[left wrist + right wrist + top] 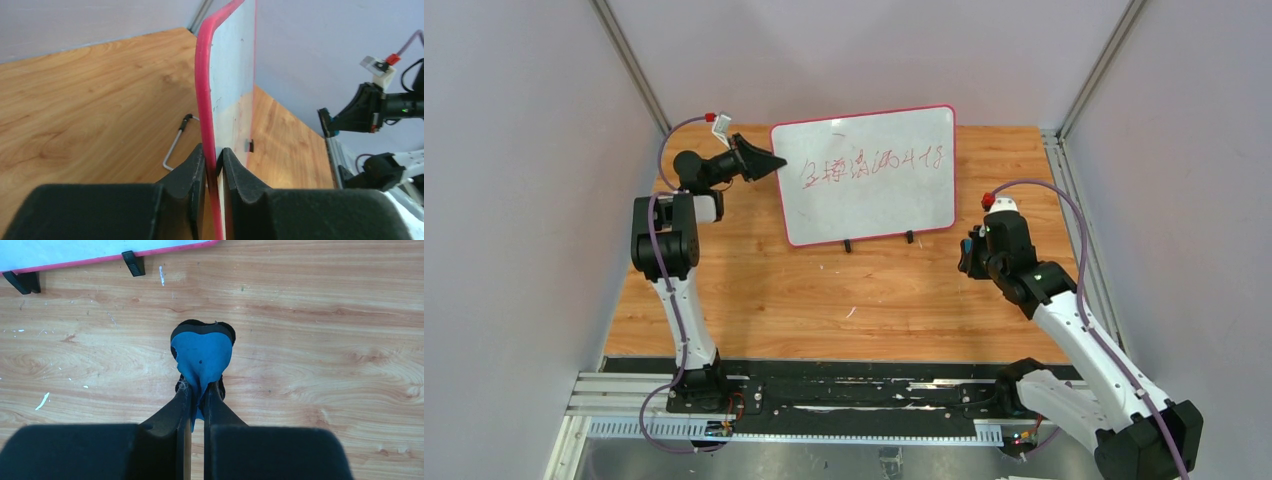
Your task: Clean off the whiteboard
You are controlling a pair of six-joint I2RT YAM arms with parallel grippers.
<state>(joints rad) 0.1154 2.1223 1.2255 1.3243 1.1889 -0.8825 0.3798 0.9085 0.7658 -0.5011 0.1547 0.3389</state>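
Your whiteboard (864, 185) stands on its feet on the wooden table (824, 295), with red writing across its upper half. Your left gripper (214, 162) is clamped on the whiteboard's left edge, one finger on each face. Your right gripper (198, 390), near the whiteboard's front right corner, is pinched on a blue eraser (202, 352).

Red writing (874, 162) on whiteboard (864, 200) only partly readable from above. Left wrist view: whiteboard edge-on, top cut off. Right wrist view: only bottom strip shows. Eraser (202, 352) rear hidden between right gripper (199, 390) fingers.
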